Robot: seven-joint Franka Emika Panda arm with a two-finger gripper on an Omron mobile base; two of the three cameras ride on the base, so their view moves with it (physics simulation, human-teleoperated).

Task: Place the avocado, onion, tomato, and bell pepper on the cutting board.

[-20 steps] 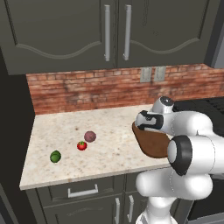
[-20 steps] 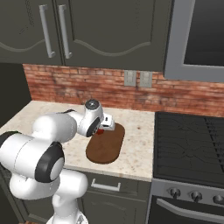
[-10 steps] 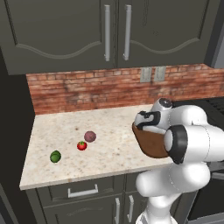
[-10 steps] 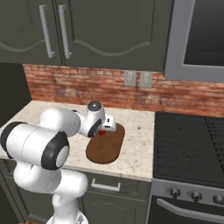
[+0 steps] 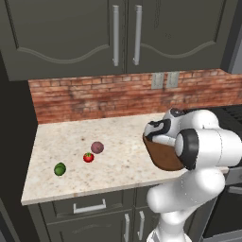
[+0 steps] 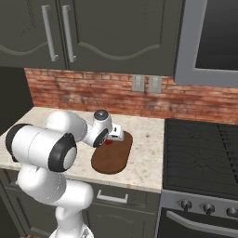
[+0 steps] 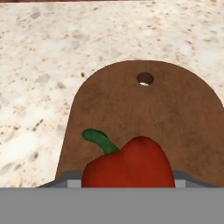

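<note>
One held: the end effector gripped the bell pepper above the cutting board, ready for release.
Three waiting: avocado, tomato, onion beside board on the table.

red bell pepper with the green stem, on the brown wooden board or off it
Over the board; the shut gripper holds the pepper. Whether it touches the wood, cannot tell.

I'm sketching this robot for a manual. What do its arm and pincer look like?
The arm is glossy white, built of rounded, bulbous segments with dark grey or black bands at the joints. No loose cables or markings can be seen. The pincer sits on a small white, blocky hand with dark parts; its fingers are too small to describe.
</note>
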